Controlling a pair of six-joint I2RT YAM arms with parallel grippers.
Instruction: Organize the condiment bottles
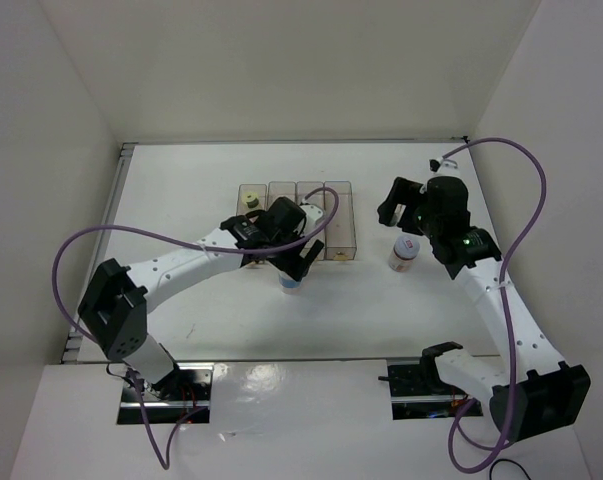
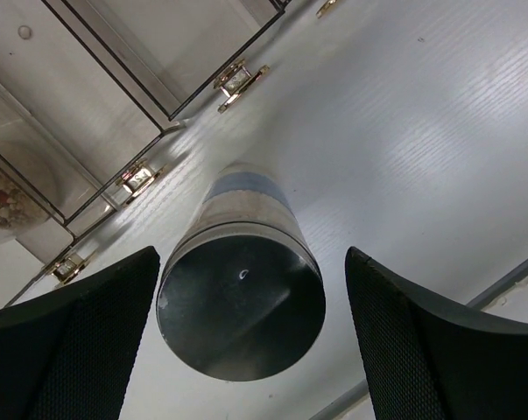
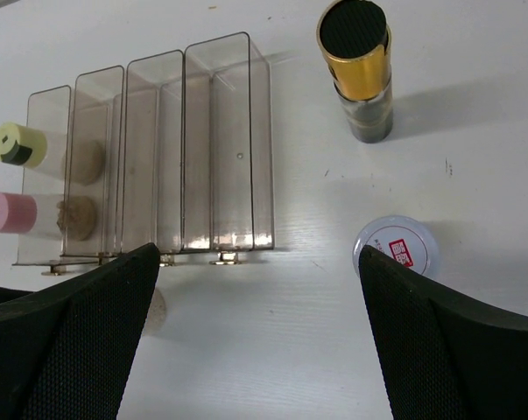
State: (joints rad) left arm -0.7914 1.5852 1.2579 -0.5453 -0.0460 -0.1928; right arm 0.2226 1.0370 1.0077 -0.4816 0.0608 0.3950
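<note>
The blue-band jar [image 2: 242, 306] stands upright on the white tabletop [image 1: 181, 200], long axis vertical, near the middle and just on the near side of the bins [image 1: 297, 218]. The left pincer [image 2: 252, 262] hangs over it with its jaws apart, one finger on each side of the jar, neither touching. The red-mark jar [image 3: 395, 245] stands upright to the right of the bins, toward the right edge. The dark jar [image 3: 355, 70] stands upright beyond it, toward the far edge and well apart from it. The yellow jar [image 3: 18, 144] and pink jar [image 3: 8, 213] sit in the leftmost bin, the yellow one nearer the far edge. The right pincer [image 3: 256, 262] hovers with jaws apart, holding nothing. White walls [image 1: 41, 150] close the left, far and right edges. Bare surface runs from the bins to the left edge and along the near edge.
</note>
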